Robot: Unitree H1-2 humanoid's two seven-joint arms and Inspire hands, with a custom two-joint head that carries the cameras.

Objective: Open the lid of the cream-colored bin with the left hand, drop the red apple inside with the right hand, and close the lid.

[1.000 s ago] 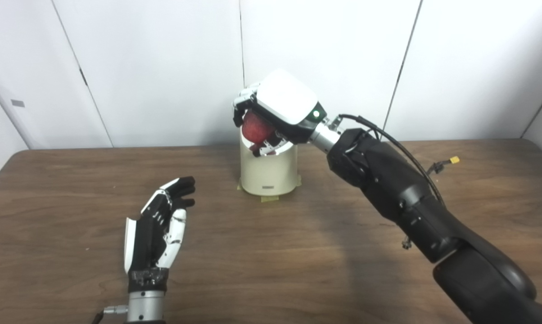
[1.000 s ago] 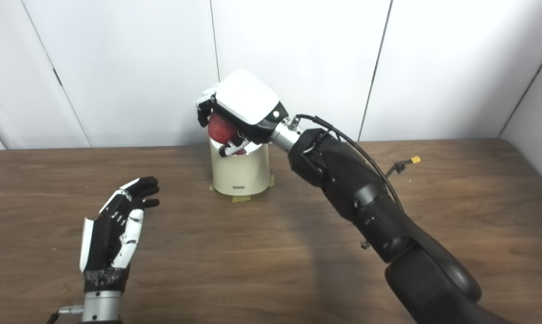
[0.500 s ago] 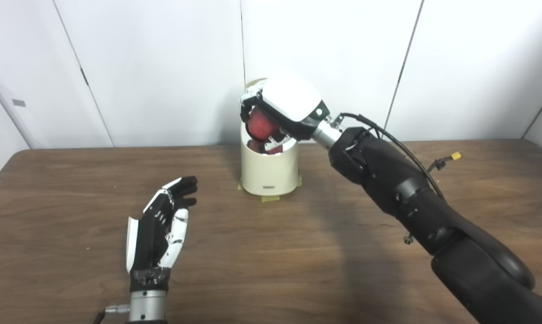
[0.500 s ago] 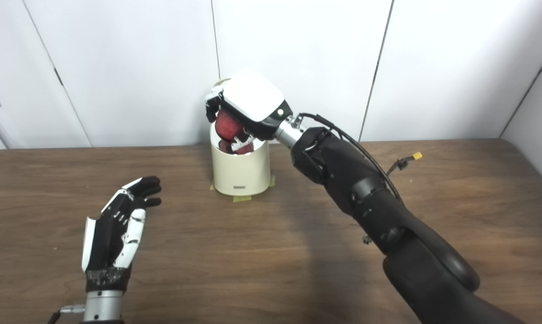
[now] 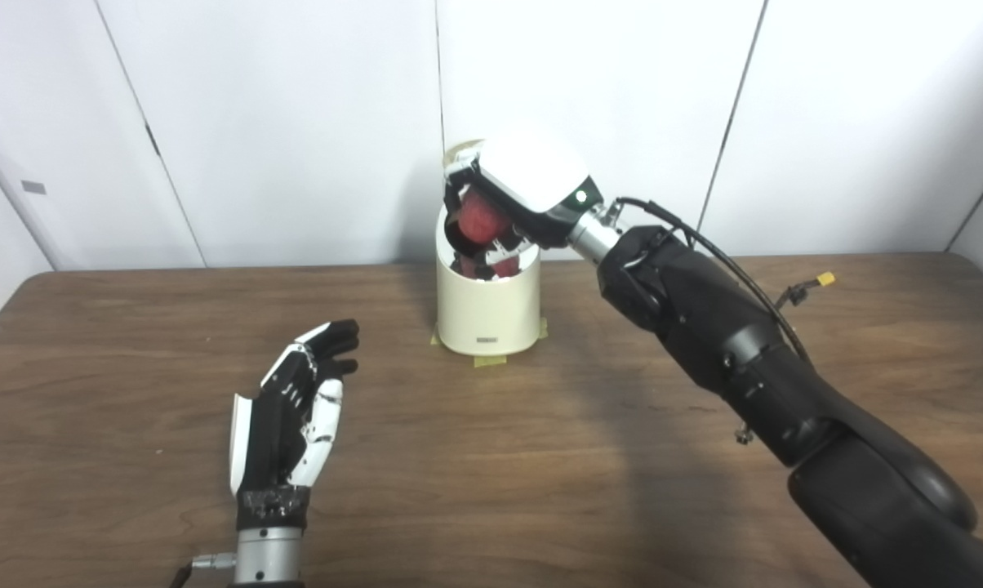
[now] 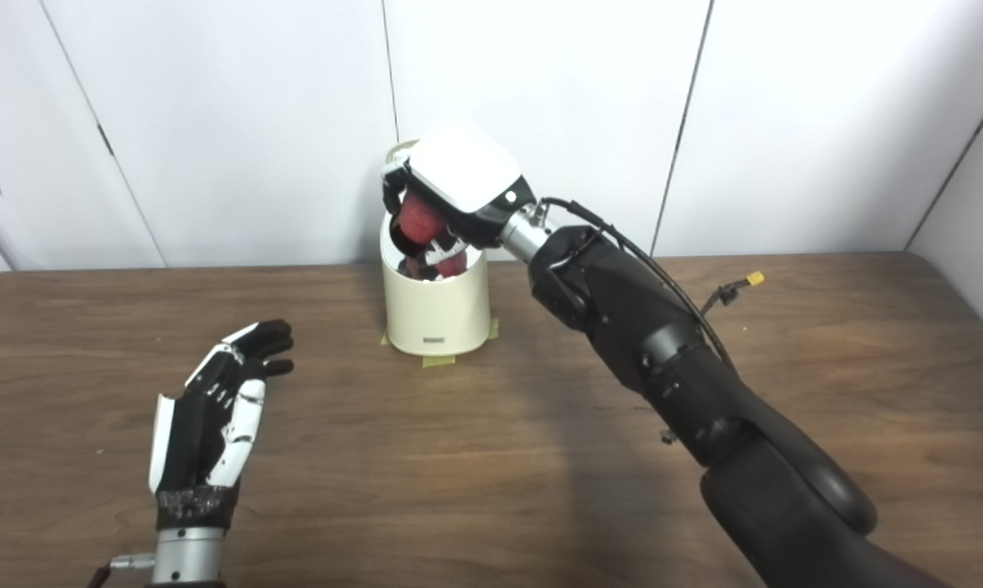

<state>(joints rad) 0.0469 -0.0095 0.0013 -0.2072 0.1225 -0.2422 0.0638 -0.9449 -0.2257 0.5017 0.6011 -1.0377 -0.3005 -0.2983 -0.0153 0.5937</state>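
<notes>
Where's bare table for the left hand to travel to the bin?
Bare wood lies between the left hand and the cream-colored bin, and along the table's left side. The bin's mouth is crowded: the right hand holds the red apple there.

The robot's left hand (image 5: 287,416) has black-and-white fingers above a silver metal wrist (image 5: 267,555). The right hand (image 5: 524,188) wears a glossy white back shell with a small green light (image 5: 579,196); a black cable (image 5: 704,245) ending in a yellow connector (image 5: 825,279) loops along the matte black arm (image 5: 753,367).
</notes>
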